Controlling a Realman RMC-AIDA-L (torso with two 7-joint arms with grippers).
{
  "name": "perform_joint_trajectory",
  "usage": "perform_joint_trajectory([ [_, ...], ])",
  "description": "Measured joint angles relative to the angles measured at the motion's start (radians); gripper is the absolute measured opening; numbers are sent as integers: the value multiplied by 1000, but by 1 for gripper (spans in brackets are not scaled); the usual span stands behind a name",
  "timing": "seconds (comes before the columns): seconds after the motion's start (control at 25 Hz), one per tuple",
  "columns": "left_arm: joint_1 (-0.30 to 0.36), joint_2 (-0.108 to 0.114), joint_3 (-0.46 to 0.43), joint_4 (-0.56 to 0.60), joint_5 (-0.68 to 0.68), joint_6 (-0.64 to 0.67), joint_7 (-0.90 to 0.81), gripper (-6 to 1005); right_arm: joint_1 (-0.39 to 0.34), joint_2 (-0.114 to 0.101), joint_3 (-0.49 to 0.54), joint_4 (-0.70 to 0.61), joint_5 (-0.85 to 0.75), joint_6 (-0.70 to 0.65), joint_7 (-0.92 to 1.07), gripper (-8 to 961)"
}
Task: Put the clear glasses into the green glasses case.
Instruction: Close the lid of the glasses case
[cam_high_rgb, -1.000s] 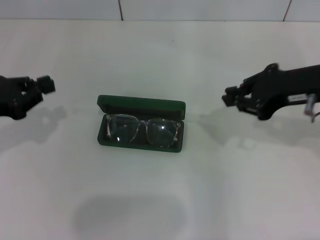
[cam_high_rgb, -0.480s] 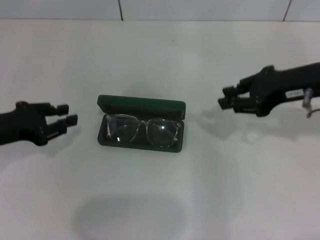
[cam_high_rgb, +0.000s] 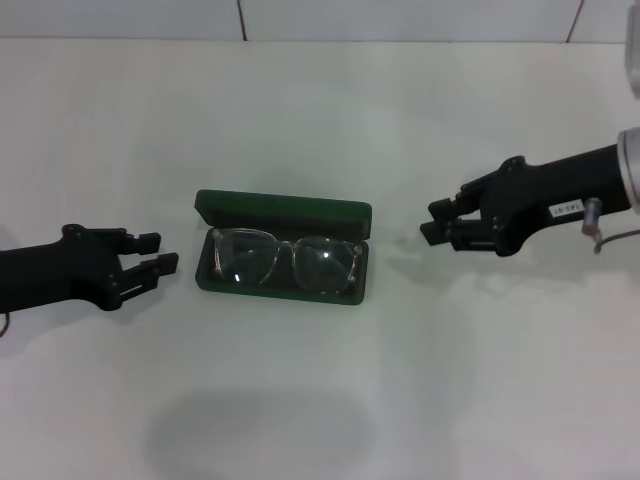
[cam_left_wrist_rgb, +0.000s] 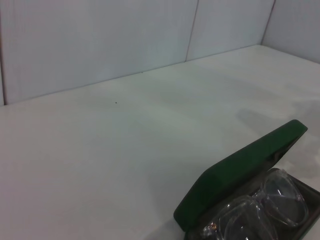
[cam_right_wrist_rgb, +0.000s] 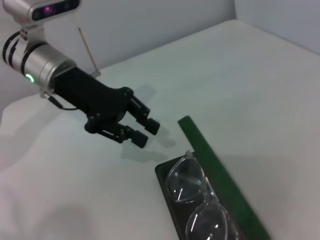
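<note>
Left gripper (cam_high_rgb: 158, 252) low over the table (cam_high_rgb: 300, 400), fingers spread with a clear gap between them, nothing held; its tips point toward the near end of the case, close to that end wall but not touching. Right gripper (cam_high_rgb: 432, 221) on the opposite side, further off from the case's other end, fingers apart as far as can be judged, also empty. Between the two grippers sits the green case (cam_high_rgb: 283, 248), lid open and standing up along the far long edge; the right wrist view shows the lid as a narrow green band behind the tray. Contents: the clear glasses (cam_high_rgb: 284, 260) lie inside the tray, lenses facing up, frame running along the case's length, seated within the walls; whether the temple arms are folded under cannot be told. Nothing else in the case. Handling judgement: glasses are light, stiff, thin plastic, smooth and likely slippery, with lenses that scratch, so any hold should be on the thick frame edge or the bridge, not the lens faces. Case is a rigid hard shell, light enough to slide on the smooth table if pushed from one end only; best steadied at one end wall while the lid's top edge is pressed down. Placement appears done; lid not yet shut.
</note>
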Motion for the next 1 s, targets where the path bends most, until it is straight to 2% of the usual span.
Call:
perform_joint_trajectory([
  [0.16,-15,-10,3,-19,6,-22,19,368,0,0,-15,12,-1,3,-2,259],
  [0.68,-34,-12,35,-86,7,-119,59,368,28,0,-26,72,-1,17,-34,267],
  [1.0,-35,-12,37,-96,7,-138,63,367,71,1,-109,93,-77,82,-32,271],
])
